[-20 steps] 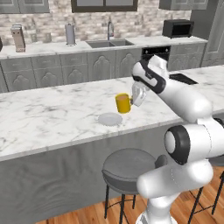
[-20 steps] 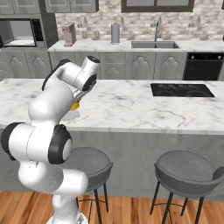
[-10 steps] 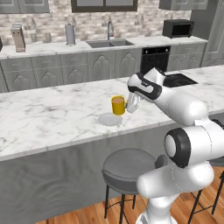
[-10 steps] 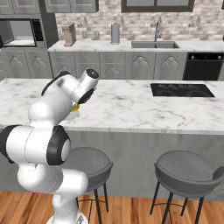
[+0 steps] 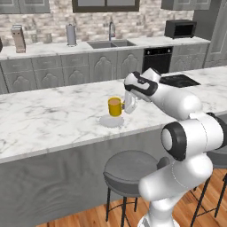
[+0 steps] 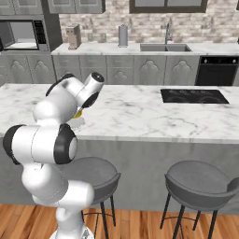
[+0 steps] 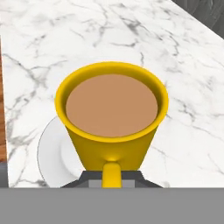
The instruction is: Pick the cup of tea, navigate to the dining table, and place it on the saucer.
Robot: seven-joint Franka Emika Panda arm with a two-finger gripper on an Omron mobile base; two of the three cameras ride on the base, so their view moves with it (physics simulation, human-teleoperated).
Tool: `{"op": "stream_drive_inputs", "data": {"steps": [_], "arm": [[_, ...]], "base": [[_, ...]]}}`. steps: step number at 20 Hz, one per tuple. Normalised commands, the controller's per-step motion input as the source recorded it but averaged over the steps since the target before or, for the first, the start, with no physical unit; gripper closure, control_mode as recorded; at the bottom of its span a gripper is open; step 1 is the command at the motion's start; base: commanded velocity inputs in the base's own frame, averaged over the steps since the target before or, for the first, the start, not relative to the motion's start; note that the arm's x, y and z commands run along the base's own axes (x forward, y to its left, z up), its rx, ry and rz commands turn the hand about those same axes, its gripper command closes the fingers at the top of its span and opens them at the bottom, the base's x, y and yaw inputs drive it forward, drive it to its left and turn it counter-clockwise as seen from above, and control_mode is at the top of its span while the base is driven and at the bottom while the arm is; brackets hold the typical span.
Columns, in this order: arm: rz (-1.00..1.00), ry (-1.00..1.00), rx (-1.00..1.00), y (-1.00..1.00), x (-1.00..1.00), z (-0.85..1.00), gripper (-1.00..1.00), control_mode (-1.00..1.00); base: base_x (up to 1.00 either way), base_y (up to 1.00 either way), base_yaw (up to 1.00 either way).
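The yellow cup of tea [image 5: 115, 106] hangs low over the pale round saucer [image 5: 111, 121] on the white marble dining table [image 5: 53, 119]. My gripper [image 5: 126, 106] is shut on the cup's handle from the right. In the hand view the brown tea fills the cup [image 7: 111, 109], and the handle runs down between my fingertips at the gripper [image 7: 111, 178]. The saucer [image 7: 50, 153] peeks out below and left of the cup. Whether the cup touches the saucer I cannot tell. From the right base camera, my arm hides most of the cup [image 6: 79, 113], with the saucer [image 6: 77, 122] under it.
A black cooktop [image 5: 177, 80] is set into the table to the right. Grey stools [image 5: 131, 170] stand under the near edge. The back worktop holds a sink [image 5: 105, 44], a metal canister [image 5: 71, 34] and a microwave [image 5: 179, 28].
My arm has carried the cup leftward and a little lower, from right of the saucer to over it. The saucer has stayed put.
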Motion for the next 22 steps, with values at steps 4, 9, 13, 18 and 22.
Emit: {"op": "stream_drive_inputs", "data": {"steps": [4, 9, 13, 18, 22], "arm": [[0.07, 0.0, 0.0, 0.06, -0.3, -0.08, 1.0, -1.0], [0.05, 0.0, 0.0, 0.14, -0.14, -0.1, 1.0, -1.0], [0.0, 0.0, 0.0, 0.28, 0.01, -0.14, 1.0, -1.0], [0.0, 0.0, 0.03, 0.09, 0.04, -0.17, 1.0, -1.0], [0.0, 0.02, 0.03, 0.0, 0.02, -0.24, 1.0, -1.0]], "base": [[0.0, 0.0, 0.0], [0.0, 0.0, 0.0], [0.0, 0.0, 0.0], [0.0, 0.0, 0.0], [0.0, 0.0, 0.0]]}}
